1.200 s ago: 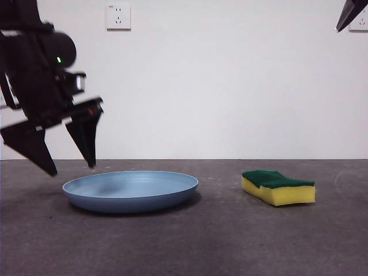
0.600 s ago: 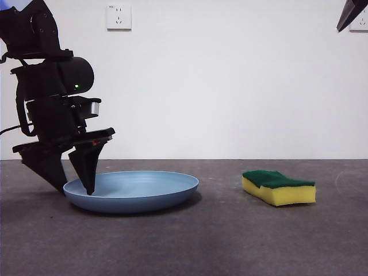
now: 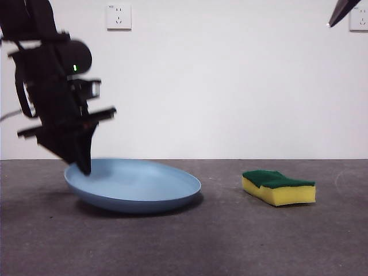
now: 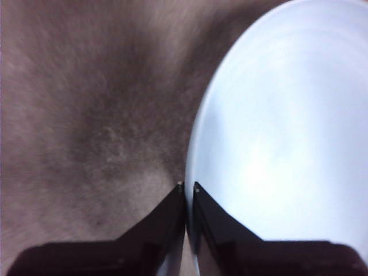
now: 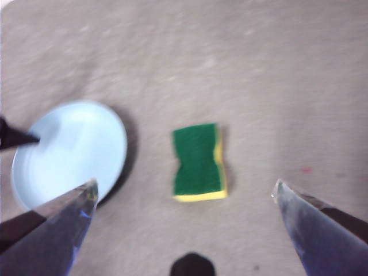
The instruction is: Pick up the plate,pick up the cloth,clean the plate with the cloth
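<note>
On the dark worktop [image 3: 184,241], the plate [image 3: 138,187] sits tilted, its rim lifted on the side where the left hand [image 3: 83,167] has pinched it and its far side apparently still resting on the surface, though the low front view leaves that contact hard to judge. The left wrist view shows the two jaws pressed nearly together over the plate's edge [image 4: 192,167], one above the rim and one outside it, so the hold is at the extreme margin of a wide dish. The cloth [image 3: 279,187], a yellow sponge with a green top, lies flat and untouched, well apart from the plate on the side away from the gripping arm. The right hand [image 5: 184,190] hangs high above the scene with its jaws spread wide and nothing between them. In its wrist view the cloth [image 5: 199,161] lies ahead of the tilted hand, the long axis running along the line of sight, the wavy sides facing the jaws. The right arm is plainly the nearer one to the cloth, and it must move across toward the cloth as it descends to straddle its narrow waist.
</note>
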Motion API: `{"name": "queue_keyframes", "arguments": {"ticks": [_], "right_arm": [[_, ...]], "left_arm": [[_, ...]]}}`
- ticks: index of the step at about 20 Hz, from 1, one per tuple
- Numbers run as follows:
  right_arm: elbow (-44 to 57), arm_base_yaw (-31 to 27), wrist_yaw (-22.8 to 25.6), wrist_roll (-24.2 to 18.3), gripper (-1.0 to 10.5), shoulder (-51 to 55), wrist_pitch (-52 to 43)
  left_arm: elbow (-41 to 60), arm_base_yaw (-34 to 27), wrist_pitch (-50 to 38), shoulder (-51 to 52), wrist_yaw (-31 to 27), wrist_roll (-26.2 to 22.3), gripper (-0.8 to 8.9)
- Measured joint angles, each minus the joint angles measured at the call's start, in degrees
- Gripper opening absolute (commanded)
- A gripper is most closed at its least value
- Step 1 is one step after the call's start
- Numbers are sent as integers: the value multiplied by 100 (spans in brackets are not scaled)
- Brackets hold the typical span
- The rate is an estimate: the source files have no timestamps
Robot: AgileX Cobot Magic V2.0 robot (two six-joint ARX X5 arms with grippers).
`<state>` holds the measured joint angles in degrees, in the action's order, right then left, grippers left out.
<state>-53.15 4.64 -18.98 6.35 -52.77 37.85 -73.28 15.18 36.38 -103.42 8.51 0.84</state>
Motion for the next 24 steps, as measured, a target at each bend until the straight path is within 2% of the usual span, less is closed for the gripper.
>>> {"name": "queue_keyframes", "arguments": {"ticks": [4,9,10,13,16,19,24], "right_arm": [[-509,111,-35,-44,536,-737,271],[-1517,439,-7,-372,534,-1969,621],[-1659,553,76,-428,535,-2197,586],[-1851,984,752,-640,536,-2865,284],[-1851,1294,920,-774,535,-3582,-98],[-1851,1506,1443,-922,535,-4251,-315],[-1851,1534,1469,-1073,534,-5112,-321]], "left_arm": [[15,7,212,944,-94,-181,-7],[15,7,391,2120,-111,-199,-7],[15,7,426,2284,-111,-205,-7],[15,7,485,2625,-111,-232,-7],[15,7,555,2741,-111,-238,-7],[22,7,697,2736,-111,-304,-7],[22,7,713,2736,-111,-343,-7]]}}
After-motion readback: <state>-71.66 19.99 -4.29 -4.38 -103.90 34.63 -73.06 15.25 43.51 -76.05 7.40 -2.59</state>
